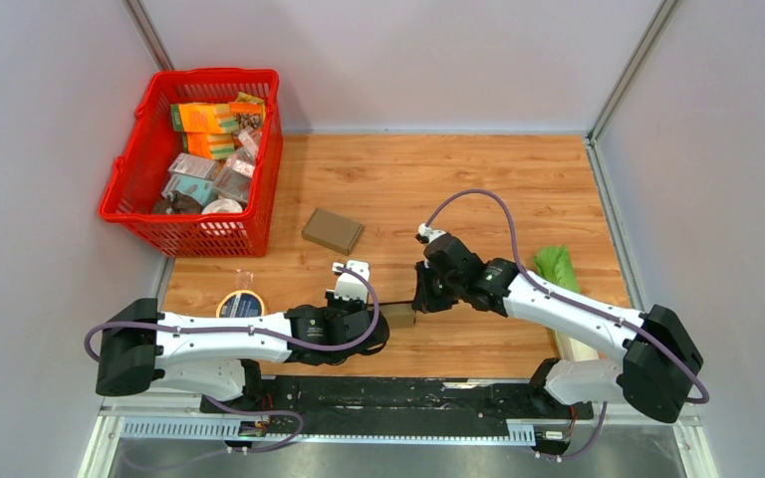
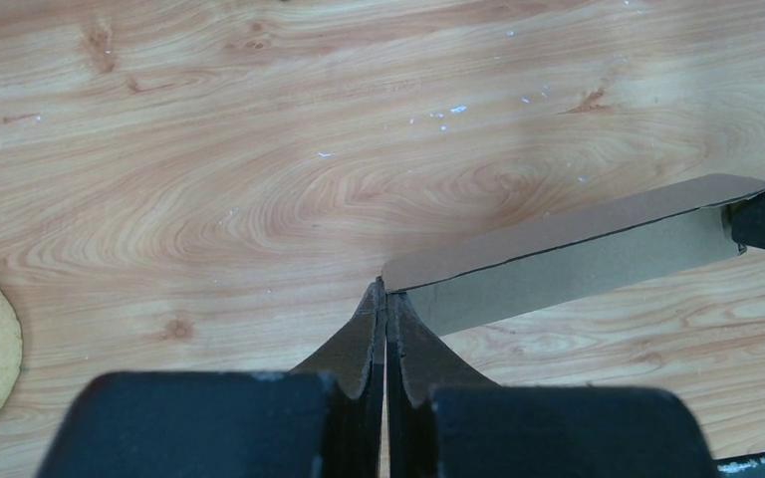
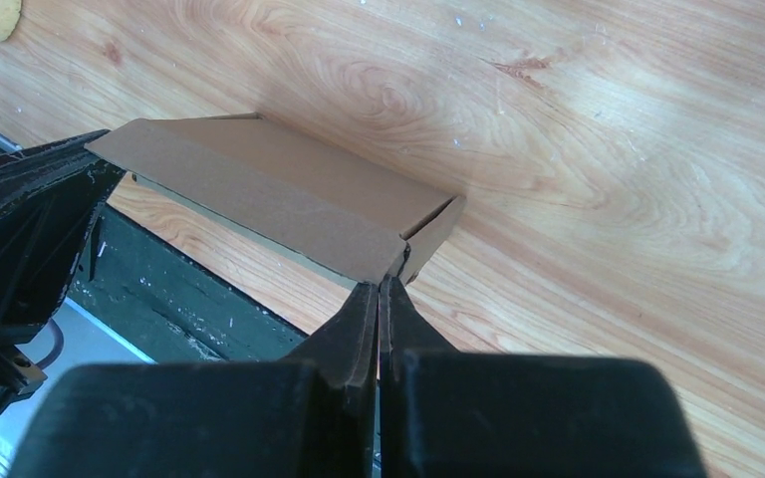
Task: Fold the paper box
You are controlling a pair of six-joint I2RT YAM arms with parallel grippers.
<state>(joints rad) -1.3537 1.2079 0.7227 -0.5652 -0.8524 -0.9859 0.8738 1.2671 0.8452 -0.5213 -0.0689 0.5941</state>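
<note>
The box, a small brown cardboard one, sits near the front edge of the counter, between the two arms and pinched at both ends. The left claw has its fingers pressed together with a corner of the box nipped at their tips; from its wrist view the box runs away to the right as a long narrow strip, top face and side wall both showing. The right claw is also closed tight, its tips gripping the opposite corner where the end flap meets the top. In the right wrist view the box appears to sit a little above the wood and stops short of the dark rail along the counter's near edge. The top panel lies flat and one end wall stands folded down. Elsewhere, a red basket full of packets stands at the far left corner, a second flat brown carton lies mid-counter just behind the left arm's wrist, a round disc rests just beside the left arm, and something green lies by the right arm.
</note>
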